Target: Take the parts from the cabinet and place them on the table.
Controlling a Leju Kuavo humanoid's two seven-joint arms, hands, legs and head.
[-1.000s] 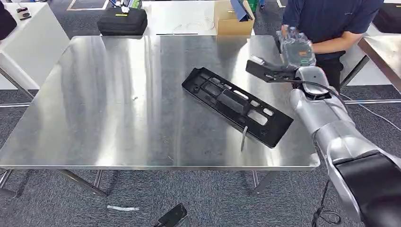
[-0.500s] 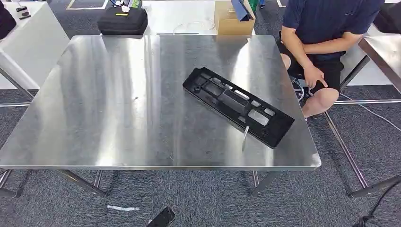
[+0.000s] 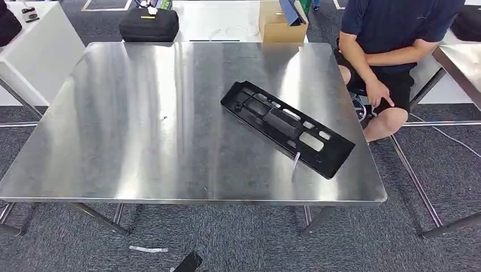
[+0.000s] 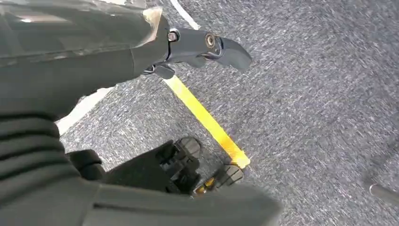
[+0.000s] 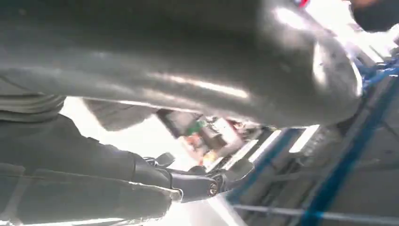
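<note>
- Head view: locate the black plastic part [image 3: 287,128], a long frame with cut-outs, lying flat on the stainless steel table [image 3: 125,130]. It runs diagonally from the table's middle toward the near right corner, its near end close to the right edge.
- Head view: note the seated person [image 3: 391,39] in a dark shirt at the far right of the table, one hand resting on a knee.
- Head view: beyond the far edge, observe a black case [image 3: 148,24] at the left and a cardboard box [image 3: 279,24] to its right. A second steel table [image 3: 459,62] stands at the far right.
- Left wrist view: the left hand [image 4: 188,47] hangs over grey carpet [image 4: 320,94] crossed by a yellow floor line [image 4: 207,122]. Its dark fingers [image 4: 226,47] extend with nothing between them; treat the hand as released.
- Right wrist view: the right hand [image 5: 188,179] appears blurred against bright surroundings. Its fingers [image 5: 230,172] point outward with no object in them; treat it as released and empty.
</note>
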